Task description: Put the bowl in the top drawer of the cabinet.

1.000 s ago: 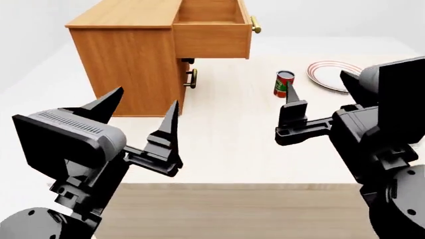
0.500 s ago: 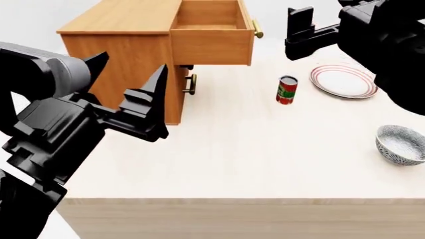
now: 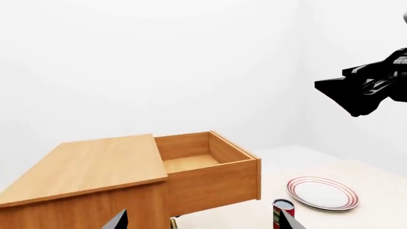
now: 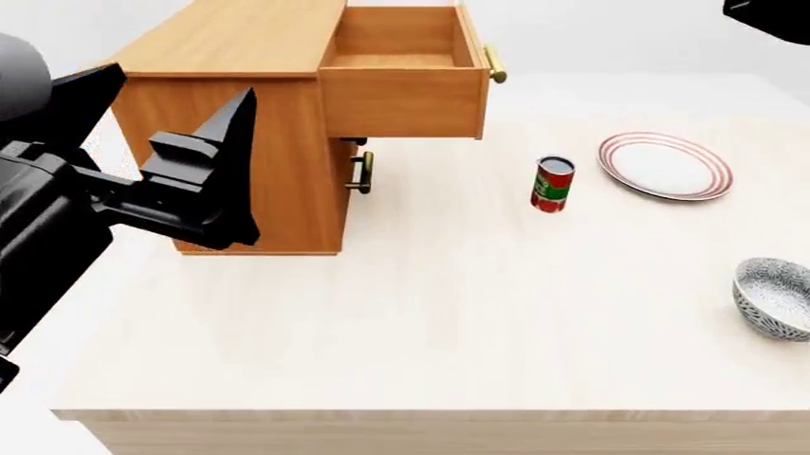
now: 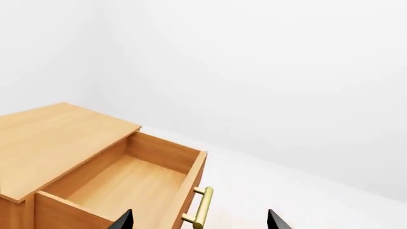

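The speckled bowl [image 4: 773, 298] stands upright on the table near the right edge of the head view, far from both grippers. The cabinet [image 4: 241, 104] stands at the back left with its top drawer [image 4: 402, 93] pulled out and nothing showing inside it. My left gripper [image 4: 177, 85] hangs open and holds nothing in front of the cabinet's side. Its wrist view looks across at the top drawer [image 3: 210, 174] from above the cabinet's top. My right gripper [image 5: 200, 219] is open, high above the top drawer [image 5: 127, 183] and its brass handle [image 5: 202, 207]. Only a black corner of the right arm [image 4: 775, 13] shows in the head view.
A red can [image 4: 552, 183] stands upright mid-table, right of the cabinet. The flat white plate with red rings [image 4: 666, 166] lies behind it to the right. The lower drawer's brass handle [image 4: 364, 172] sticks out under the open drawer. The table's front edge [image 4: 418, 415] is near.
Both arms have risen. The right gripper has gone up out of the head view, and the left has moved left and up. The bowl has come into sight at the right.
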